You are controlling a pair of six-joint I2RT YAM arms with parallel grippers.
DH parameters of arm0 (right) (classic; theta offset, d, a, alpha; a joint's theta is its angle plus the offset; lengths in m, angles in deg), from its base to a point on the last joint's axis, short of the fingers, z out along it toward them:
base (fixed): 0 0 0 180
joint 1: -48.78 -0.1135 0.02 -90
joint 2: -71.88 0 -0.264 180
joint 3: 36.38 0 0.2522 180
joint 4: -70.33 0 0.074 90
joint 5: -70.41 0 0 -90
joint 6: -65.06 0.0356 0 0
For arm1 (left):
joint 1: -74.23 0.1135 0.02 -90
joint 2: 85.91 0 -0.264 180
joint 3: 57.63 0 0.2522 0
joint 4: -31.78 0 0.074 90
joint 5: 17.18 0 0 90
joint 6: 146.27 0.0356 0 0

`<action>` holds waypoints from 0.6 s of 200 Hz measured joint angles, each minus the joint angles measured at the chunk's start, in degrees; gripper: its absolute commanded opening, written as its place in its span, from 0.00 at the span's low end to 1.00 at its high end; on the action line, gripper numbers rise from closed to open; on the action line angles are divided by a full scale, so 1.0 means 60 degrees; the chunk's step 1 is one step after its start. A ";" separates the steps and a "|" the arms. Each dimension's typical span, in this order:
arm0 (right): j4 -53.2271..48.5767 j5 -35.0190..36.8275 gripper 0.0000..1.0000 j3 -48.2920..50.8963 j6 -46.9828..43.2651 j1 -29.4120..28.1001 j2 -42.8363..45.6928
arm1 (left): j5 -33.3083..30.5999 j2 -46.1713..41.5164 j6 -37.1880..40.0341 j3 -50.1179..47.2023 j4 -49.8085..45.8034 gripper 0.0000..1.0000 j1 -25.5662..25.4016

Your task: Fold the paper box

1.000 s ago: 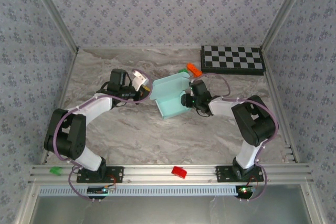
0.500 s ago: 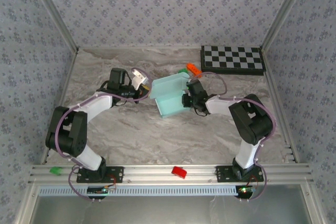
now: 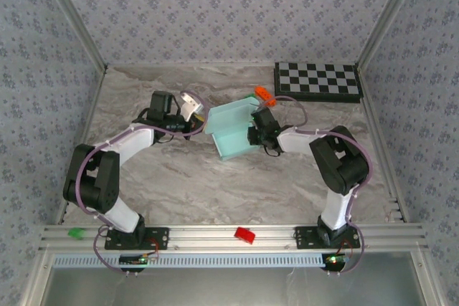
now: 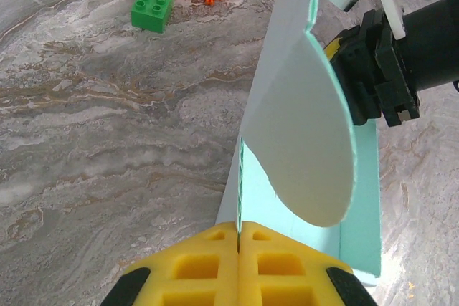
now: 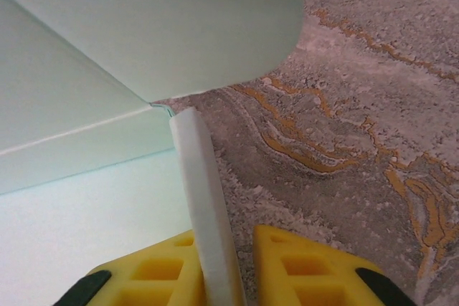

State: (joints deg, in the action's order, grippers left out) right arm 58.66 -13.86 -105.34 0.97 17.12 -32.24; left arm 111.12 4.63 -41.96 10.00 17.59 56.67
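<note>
The paper box [image 3: 231, 134] is pale aqua cardboard, half folded, lying mid-table between both arms. My left gripper [image 3: 201, 122] holds its left edge. In the left wrist view the yellow fingers [image 4: 238, 227] are shut on a thin upright wall, and a rounded flap [image 4: 305, 141] curls above it. My right gripper [image 3: 253, 134] is at the box's right side. In the right wrist view its jaws [image 5: 224, 231] are closed in around a folded side wall [image 5: 197, 170]. That wall lies against the left finger, and a sliver of table shows beside the right finger. A large panel [image 5: 129, 26] hangs overhead.
An orange brick [image 3: 265, 95] and a green brick [image 4: 152, 6] lie just behind the box. The black-and-white checkerboard [image 3: 318, 81] sits at the back right. A red brick [image 3: 244, 235] and a green brick [image 3: 74, 233] rest on the front rail.
The right gripper has slid a little left and back along the box's side, and its jaws have narrowed around the wall. The left gripper has kept its grip and barely moved.
</note>
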 measured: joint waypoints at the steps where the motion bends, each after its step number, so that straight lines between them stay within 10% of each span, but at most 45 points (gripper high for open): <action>1: -0.0004 0.0004 0.20 -0.0004 0.0000 -0.0004 0.0000 | 0.0000 0.0000 0.0000 0.0000 0.0000 0.00 0.0000; 120: -0.1162 0.0922 0.16 -0.0718 0.0073 -0.0412 -0.0244 | -0.0025 0.0270 0.0109 0.0255 -0.0098 0.00 0.0051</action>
State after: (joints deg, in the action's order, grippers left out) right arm 51.68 -8.33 -109.65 1.41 14.65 -33.70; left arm 110.97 6.25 -41.31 11.53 17.00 56.98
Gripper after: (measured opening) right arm 0.153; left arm 0.054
